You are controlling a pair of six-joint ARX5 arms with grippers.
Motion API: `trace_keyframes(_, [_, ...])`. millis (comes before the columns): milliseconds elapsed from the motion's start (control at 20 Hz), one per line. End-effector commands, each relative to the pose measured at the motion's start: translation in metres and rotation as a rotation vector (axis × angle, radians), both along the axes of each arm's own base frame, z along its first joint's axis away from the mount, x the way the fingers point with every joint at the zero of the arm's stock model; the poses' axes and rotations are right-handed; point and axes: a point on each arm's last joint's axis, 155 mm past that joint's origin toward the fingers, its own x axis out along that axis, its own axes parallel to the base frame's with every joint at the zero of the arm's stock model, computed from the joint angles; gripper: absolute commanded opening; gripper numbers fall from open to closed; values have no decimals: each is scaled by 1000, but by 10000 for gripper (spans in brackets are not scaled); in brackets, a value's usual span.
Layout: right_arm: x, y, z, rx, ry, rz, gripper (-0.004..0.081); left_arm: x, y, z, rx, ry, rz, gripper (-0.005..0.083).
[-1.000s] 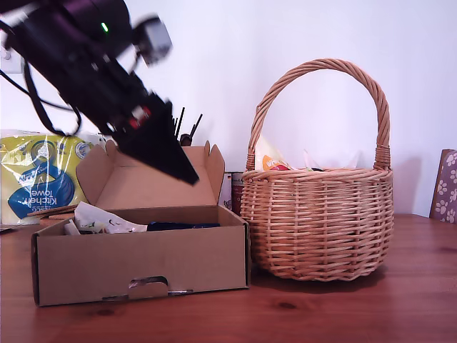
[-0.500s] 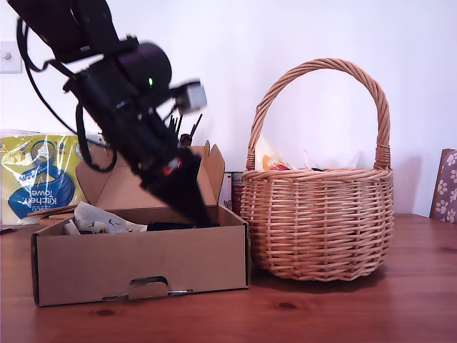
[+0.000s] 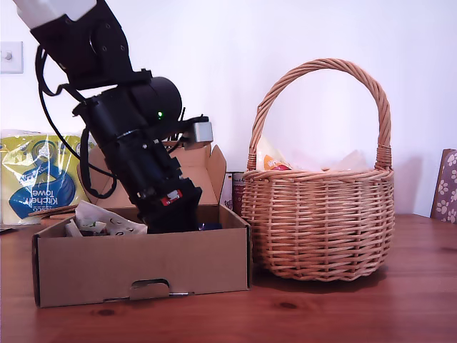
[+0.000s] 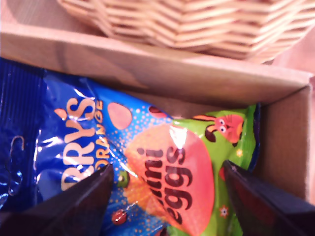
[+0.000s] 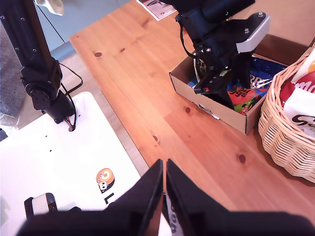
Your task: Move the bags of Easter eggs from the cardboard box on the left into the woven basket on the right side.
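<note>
While my first pincer (image 4: 165, 196) is hanging spread over a blue-and-green crinkly mini-eggs bag (image 4: 167, 172) in the shallow brown cardboard box (image 3: 139, 261), gripping nothing, packets are already showing in the round tan woven basket (image 3: 318, 221); bags are remaining. Only the second wrist view is showing my second pincer (image 5: 164, 196) clenched, idle, well apart over the wooden counter (image 5: 147, 93).

My first arm (image 3: 136, 143) is matte black with looping cables, a green light and a grey camera block (image 3: 203, 131).

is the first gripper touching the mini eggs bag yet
Cannot tell. The first wrist view shows my first gripper open astride the mini eggs bag, but not whether the fingertips reach it.
</note>
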Motion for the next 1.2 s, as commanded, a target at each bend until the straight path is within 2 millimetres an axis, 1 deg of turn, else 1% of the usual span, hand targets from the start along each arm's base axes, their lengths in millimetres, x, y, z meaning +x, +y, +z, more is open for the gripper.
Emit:
trace_keyframes(0, [-1, 1, 4, 3, -23, 12, -12, -17, 10, -40, 68, 97, 1, 633])
trace_keyframes(50, [-1, 1, 4, 3, -23, 12, -12, -18, 9, -41, 70, 97, -2, 617])
trace_keyframes(100, [-1, 1, 4, 3, -24, 12, -12, -15, 8, -41, 69, 85, -2, 568])
trace_keyframes(200, [0, 1, 4, 2, -25, 13, -12, -10, 7, -39, 70, 61, 2, 400])
trace_keyframes(300, [0, 1, 4, 1, -25, 13, -12, -7, 7, -36, 73, 54, 5, 270])
trace_keyframes(400, [0, 1, 4, 1, -25, 13, -12, -5, 6, -31, 73, 51, 7, 220])
trace_keyframes(650, [0, 1, 4, 1, -25, 13, -12, 1, 8, -12, 93, 40, 14, 213])
trace_keyframes(750, [0, 1, 4, 1, -25, 13, -12, 5, 7, 1, 82, 17, 19, 213])
trace_keyframes(950, [0, 1, 4, -1, -28, 15, -12, 11, 9, 33, 53, -48, 33, 214])
trace_keyframes(1150, [0, 1, 4, -2, -32, 17, -12, 16, 10, 81, -5, -145, 44, 214])
